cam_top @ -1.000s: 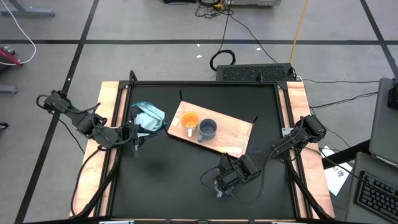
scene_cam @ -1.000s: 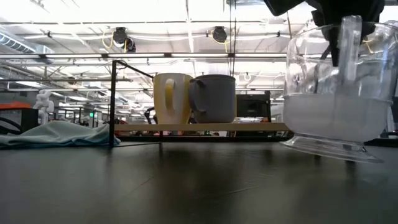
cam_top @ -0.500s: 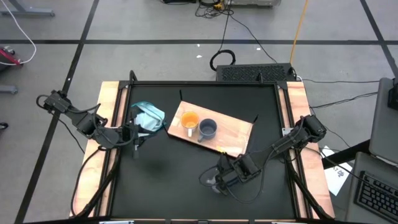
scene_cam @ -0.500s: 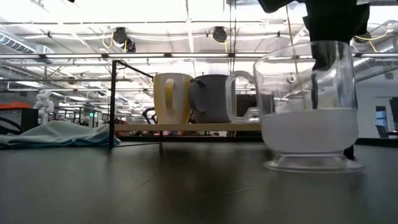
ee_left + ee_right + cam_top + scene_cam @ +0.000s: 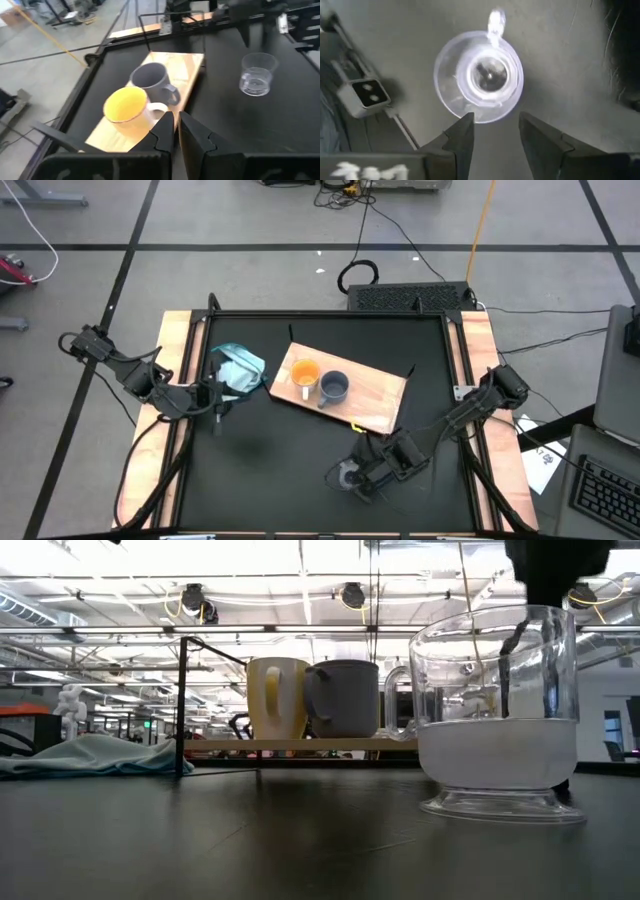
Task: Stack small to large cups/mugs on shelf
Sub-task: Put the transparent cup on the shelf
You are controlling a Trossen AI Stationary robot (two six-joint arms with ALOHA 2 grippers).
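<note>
Parted jaws on the right gripper (image 5: 492, 135) hang just above the clear cup (image 5: 479, 75), with both fingertips (image 5: 461, 137) on one side of its rim and neither one touching it, so nothing is held. That right arm reaches in from the table's right edge, bends at the elbow and ends low over the near middle of the black table (image 5: 270, 470), its wrist pointing straight down at the cup. On the left, the other arm lies along the table's left edge with the left gripper (image 5: 220, 405) near the teal cloth (image 5: 238, 367); its jaws are nearly shut, the two fingers (image 5: 162, 131) almost meeting with only a thin slit between them, and they grip nothing. Largest of the objects, the wooden shelf board (image 5: 375, 395) lies at an angle in the middle of the table. Two mugs stand upright on it, touching each other: the orange mug (image 5: 304, 375) with the pale handle and the blue-grey mug (image 5: 334, 387) beside it. Well apart from the board, the clear cup stands upright on the bare tabletop, its handle turned toward the shelf in the low view.
</note>
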